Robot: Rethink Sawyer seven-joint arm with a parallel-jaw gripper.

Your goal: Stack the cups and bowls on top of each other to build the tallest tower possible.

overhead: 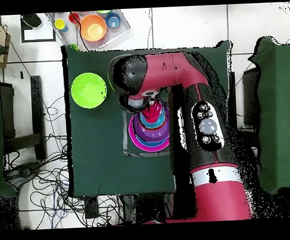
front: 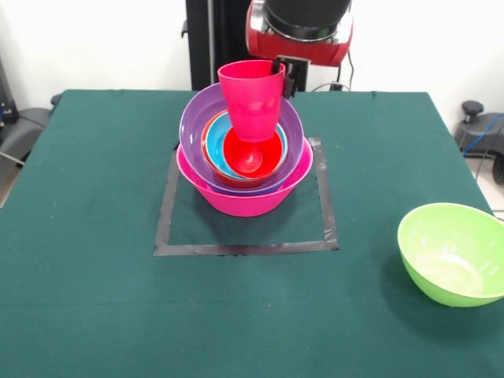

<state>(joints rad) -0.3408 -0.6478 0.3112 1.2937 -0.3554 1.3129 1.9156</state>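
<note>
Lime green bowl (front: 453,252) waits alone on the bench (front: 94,299), well apart from the tower (front: 244,161). Above the tower's red bowl (front: 252,155), the hand (front: 285,77) grips a pink-red cup (front: 251,98) by its rim; lowering it centred and upright should seat it cleanly.

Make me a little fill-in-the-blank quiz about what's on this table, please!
1. The tower has a ____ bowl as its base.
2. The pink-red cup hangs over a small ____ bowl lying in the nested bowls.
3. The lime green bowl sits ____ the grey tape square.
4. The bowl just above the base is ____.

Missing words: pink; red; outside; purple
</note>
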